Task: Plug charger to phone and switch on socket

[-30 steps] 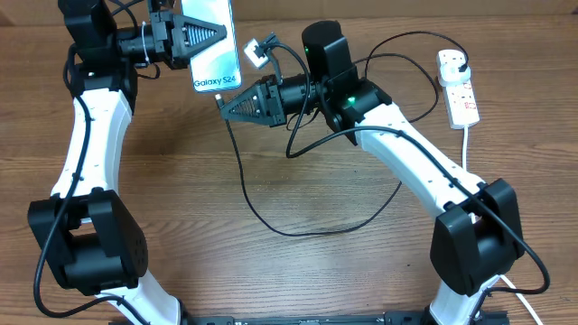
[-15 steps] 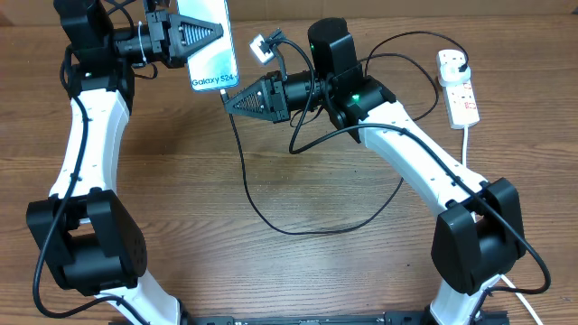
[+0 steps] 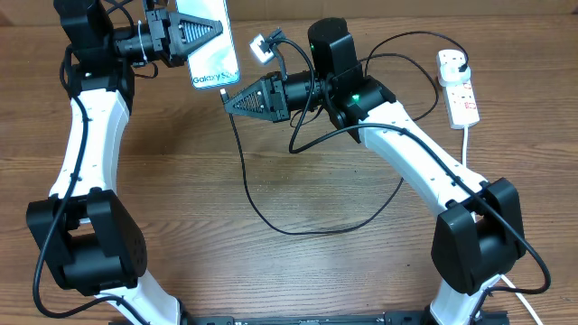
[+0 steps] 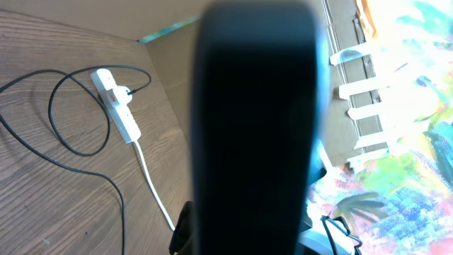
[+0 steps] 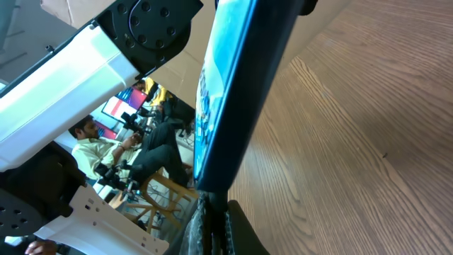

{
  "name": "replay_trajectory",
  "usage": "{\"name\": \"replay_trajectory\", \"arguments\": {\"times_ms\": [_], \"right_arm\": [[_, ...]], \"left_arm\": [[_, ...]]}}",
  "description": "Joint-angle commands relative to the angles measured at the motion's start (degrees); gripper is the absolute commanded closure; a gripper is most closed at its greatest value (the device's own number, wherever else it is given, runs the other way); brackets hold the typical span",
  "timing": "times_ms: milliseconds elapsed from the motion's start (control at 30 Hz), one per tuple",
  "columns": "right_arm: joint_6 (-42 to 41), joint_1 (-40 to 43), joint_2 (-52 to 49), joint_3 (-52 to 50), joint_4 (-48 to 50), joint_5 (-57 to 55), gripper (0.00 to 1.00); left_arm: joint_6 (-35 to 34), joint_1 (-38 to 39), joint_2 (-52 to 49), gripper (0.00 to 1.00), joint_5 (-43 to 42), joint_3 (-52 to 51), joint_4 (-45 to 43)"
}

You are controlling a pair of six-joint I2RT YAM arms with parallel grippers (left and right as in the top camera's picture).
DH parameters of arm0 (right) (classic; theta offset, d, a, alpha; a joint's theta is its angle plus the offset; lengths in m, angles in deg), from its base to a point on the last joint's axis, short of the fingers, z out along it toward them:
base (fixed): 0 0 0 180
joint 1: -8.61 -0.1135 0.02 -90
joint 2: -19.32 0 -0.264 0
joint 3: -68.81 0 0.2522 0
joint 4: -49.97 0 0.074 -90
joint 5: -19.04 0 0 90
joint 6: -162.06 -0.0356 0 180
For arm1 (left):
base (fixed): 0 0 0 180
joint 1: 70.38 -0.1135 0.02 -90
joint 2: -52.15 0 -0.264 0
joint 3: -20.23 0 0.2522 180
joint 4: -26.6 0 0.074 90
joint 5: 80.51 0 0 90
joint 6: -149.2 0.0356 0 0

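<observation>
Left claw [image 3: 215,30] is clamped on the phone [image 3: 215,68], holding it off the counter [image 3: 271,280] near the far edge, left of centre, with the lit screen facing up. Right claw [image 3: 228,101] pinches the charger [image 3: 244,171] by its connector tip, right at the phone's near end; I cannot tell if it is seated. The socket [image 3: 459,90] lies at the far right corner with 1 white plug in it.

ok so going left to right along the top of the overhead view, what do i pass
left arm's wrist → phone → right arm's wrist → socket; the charger cable loops across too much of the view to place.
</observation>
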Motion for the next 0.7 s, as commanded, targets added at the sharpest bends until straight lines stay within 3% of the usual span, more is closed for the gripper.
{"name": "replay_trajectory", "arguments": {"times_ms": [0,667], "right_arm": [[-0.07,-0.09,-0.44,0.44,0.59,-0.15,0.96],[-0.31,-0.09,-0.44,0.44,0.57,0.07,0.96]], "left_arm": [[1.14,0.00,1.16,0.96,0.31,1.25,-0.02],[4.94,0.87,1.16,0.96,0.02,1.18,0.00]]}}
